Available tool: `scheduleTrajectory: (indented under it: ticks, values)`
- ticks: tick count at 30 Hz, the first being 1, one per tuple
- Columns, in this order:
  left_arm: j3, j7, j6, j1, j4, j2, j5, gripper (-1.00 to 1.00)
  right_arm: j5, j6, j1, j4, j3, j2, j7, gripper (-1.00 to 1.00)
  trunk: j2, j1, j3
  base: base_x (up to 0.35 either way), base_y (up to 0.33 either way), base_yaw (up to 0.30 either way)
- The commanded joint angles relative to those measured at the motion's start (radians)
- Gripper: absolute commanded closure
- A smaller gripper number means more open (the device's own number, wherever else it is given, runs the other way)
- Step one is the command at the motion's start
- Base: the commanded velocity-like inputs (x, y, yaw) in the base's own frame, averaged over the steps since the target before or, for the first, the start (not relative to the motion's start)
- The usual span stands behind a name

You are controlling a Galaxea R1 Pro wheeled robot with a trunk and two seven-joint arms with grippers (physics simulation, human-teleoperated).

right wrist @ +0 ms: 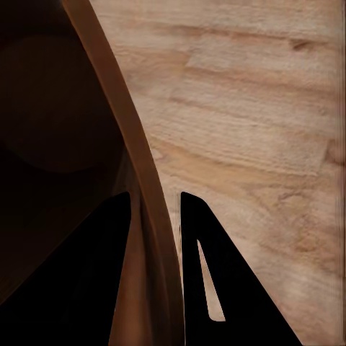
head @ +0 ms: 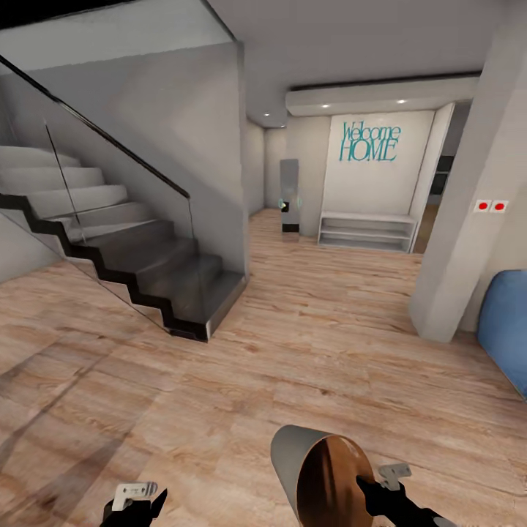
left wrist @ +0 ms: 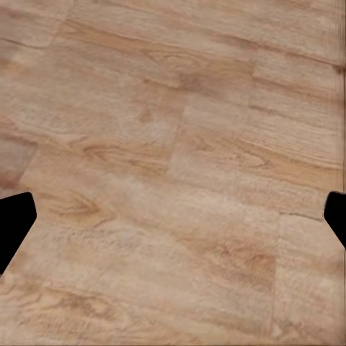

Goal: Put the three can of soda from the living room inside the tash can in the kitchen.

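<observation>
Low centre-right of the head view: right gripper clamped on the rim of the tash can, one finger inside the copper wall, one outside. Left gripper at lower left, spread wide, empty over the wood floor. Best carried level and slowly, grip kept firm, turns gentle. Further up: staircase at left, blue sofa at right edge, white shelf under the "Welcome HOME" lettering.
</observation>
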Motion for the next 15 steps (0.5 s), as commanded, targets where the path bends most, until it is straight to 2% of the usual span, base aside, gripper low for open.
scheduleTrajectory:
  ticks: [1, 5, 9, 15]
  values:
    - [0.000, 0.000, 0.000, 0.000, 0.000, 0.000, 0.000, -1.00, -0.009, 0.000, -0.001, -0.002, -0.003, 0.000, 0.009, 1.00, 0.000, 0.000, 0.000, 0.126, 0.092, -0.237]
    - [0.000, 0.000, 0.000, 0.000, 0.000, 0.000, 0.000, -1.00, -0.009, 0.001, -0.001, -0.003, -0.003, 0.000, 0.008, 1.00, 0.000, 0.000, 0.000, 0.155, 0.138, -0.237]
    - [0.000, 0.000, -0.001, 0.000, 0.000, 0.000, 0.000, -1.00, -0.009, 0.000, 0.000, -0.003, -0.004, 0.001, 0.007, 1.00, 0.000, 0.000, 0.000, 0.146, 0.242, -0.218]
    - [0.000, 0.000, -0.002, 0.000, 0.000, 0.000, 0.000, -1.00, -0.012, 0.001, 0.000, -0.005, -0.005, 0.004, -0.007, 1.00, 0.000, 0.000, -0.001, 0.089, 0.293, -0.087]
